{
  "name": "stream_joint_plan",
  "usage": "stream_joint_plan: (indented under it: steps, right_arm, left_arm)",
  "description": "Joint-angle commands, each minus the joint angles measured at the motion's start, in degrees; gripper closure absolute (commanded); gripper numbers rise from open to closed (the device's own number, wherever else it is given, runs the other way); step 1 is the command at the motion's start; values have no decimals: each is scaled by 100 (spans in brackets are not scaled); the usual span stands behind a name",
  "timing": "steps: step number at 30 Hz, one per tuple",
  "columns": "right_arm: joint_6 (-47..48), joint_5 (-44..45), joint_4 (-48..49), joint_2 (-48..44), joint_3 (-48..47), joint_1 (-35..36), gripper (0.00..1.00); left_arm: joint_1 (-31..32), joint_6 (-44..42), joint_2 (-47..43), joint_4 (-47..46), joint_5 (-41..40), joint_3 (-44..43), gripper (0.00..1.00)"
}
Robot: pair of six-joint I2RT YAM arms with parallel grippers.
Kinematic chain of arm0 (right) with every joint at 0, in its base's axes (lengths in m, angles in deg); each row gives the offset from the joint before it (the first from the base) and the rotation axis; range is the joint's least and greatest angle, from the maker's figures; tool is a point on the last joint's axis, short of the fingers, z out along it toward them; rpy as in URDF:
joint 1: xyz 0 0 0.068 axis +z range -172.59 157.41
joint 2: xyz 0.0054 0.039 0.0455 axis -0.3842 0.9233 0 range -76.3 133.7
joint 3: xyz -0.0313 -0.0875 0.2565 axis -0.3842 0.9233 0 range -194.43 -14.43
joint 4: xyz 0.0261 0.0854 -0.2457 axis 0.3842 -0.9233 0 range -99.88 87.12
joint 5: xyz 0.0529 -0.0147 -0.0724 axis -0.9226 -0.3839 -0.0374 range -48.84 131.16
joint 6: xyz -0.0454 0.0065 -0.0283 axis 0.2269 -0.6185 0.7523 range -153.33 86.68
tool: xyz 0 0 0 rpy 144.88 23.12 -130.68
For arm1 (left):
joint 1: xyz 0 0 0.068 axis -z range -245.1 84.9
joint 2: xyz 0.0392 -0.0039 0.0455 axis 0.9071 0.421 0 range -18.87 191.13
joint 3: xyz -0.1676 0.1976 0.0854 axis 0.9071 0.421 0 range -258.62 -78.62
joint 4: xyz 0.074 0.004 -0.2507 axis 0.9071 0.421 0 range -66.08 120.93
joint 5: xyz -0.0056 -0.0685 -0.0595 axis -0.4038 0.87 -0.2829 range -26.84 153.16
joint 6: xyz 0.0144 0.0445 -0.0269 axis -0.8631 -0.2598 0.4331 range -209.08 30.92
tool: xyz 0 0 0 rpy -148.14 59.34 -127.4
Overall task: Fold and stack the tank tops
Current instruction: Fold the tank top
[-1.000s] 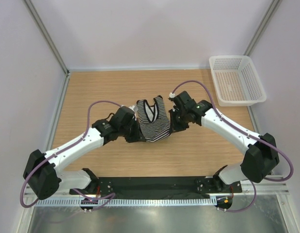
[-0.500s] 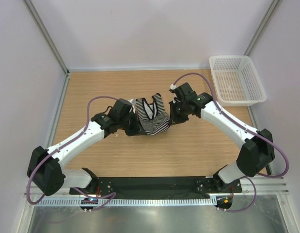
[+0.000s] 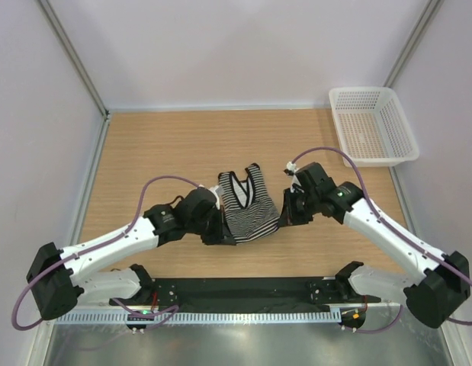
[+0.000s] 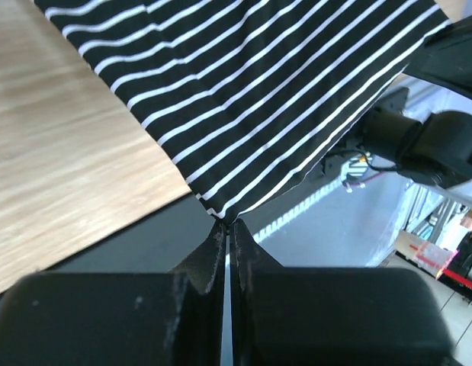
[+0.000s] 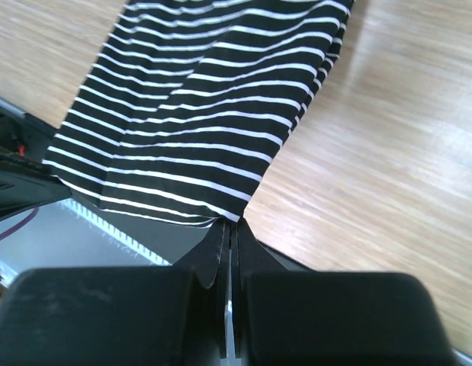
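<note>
- The striped tank top point(image 3: 249, 207) is held taut above the table point(image 3: 144, 152), nearer the front edge than a second ago.
- The left pincer point(image 4: 226, 223) is pinched tight on one hem corner, and the right pincer point(image 5: 229, 227) on the other.

Seen from above, the black wrist housings point(image 3: 199, 216) are leaving in view the left fingertips point(image 4: 206, 257), the right fingertips point(image 5: 210, 250) and the 2 near corners of the tank top point(image 3: 249, 207). In both wrist views the striped cloth is running off the top edge, hiding its neckline. The room beyond the desk is showing only as a blur.
</note>
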Motion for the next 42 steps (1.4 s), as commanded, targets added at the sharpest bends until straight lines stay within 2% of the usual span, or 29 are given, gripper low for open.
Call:
stream_joint_plan:
  steps: [1, 4, 8, 18, 27, 37, 42]
  right_arm:
    - [-294, -130, -84, -550, 109, 30, 99]
    - [-364, -139, -208, -761, 92, 30, 99]
    - [-216, 71, -453, -542, -347, 39, 99]
    - [215, 222, -287, 714, -1278, -31, 99]
    - [400, -15, -164, 1593, -2306, -602, 99]
    - [453, -437, -102, 2489, -3081, -1007, 99]
    - [453, -631, -93, 2596, -3152, -1025, 99]
  left_arm:
    - [234, 377, -289, -210, -288, 67, 100]
    - [367, 456, -386, -210, -385, 85, 100]
    - [306, 377, -360, 1, -649, -196, 100]
    - [-538, -62, 474, -227, 132, -793, 100]
    - [-1487, -466, 1116, -166, 748, -1654, 100]
    - [-1997, -713, 1889, -113, 1091, -2534, 100]
    - [-2015, -757, 2013, -157, 1223, -2561, 100]
